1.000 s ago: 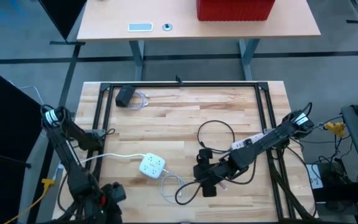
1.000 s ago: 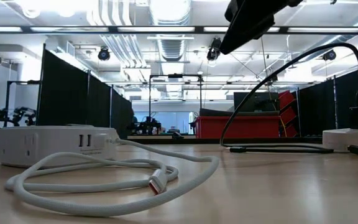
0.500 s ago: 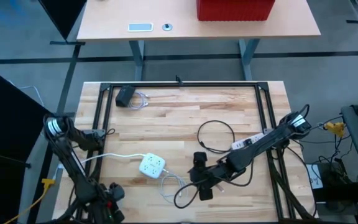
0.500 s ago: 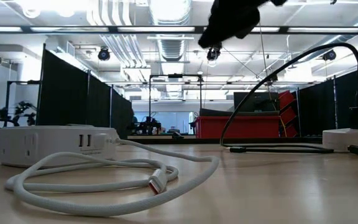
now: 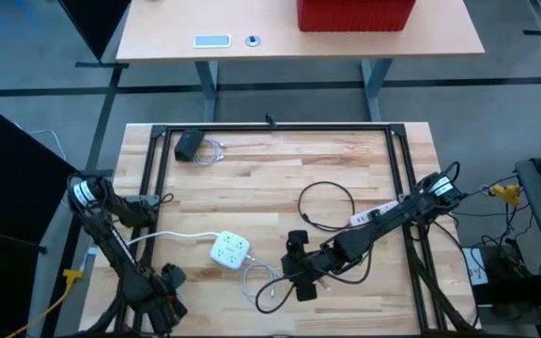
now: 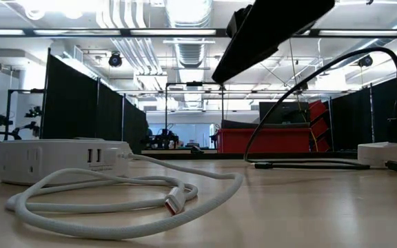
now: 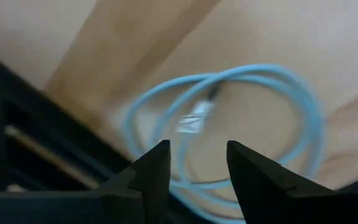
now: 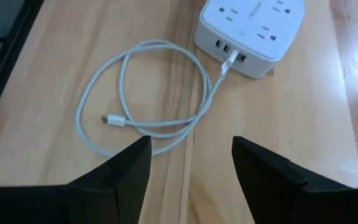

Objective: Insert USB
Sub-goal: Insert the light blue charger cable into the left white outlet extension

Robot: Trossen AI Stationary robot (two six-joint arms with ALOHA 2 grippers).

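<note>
— From above, what shows on the wooden table (image 5: 252, 178)?
— Near the front edge, a white power strip (image 5: 230, 250) with a white cable (image 5: 266, 286) looped just beside it; right gripper (image 5: 294, 282) stretched low over that loop, fingers spread with nothing between them; left gripper (image 5: 162, 299) off at the table's front left corner, just inside the black frame (image 5: 148, 169); a black cable (image 5: 332, 202) curled mid-table, a black adapter (image 5: 189, 145) at the far left corner (with its own pale lead).

— And level with the tabletop?
— Same power strip (image 6: 60, 160) at left, USB ports facing the camera; white cable (image 6: 129, 200) coiled in front, its loose plug (image 6: 174, 203) lying flat on the wood, not in any port; a dark arm link slanting across the upper part; black cable (image 6: 302, 164) arching at right.

— Through the left wrist?
— Two dark fingers (image 7: 154, 174) held apart, empty; past them a pale blue cable (image 7: 229, 124) in a loop on a light surface, blurred.

— Through the right wrist?
— Fingers (image 8: 129, 168) set wide, gripping nothing; between and beyond them the white cable (image 8: 142, 93) in a ring, one end seated in the power strip (image 8: 250, 31), the free USB plug (image 8: 112, 119) resting on the table inside the ring, well apart from the strip's ports.
</note>
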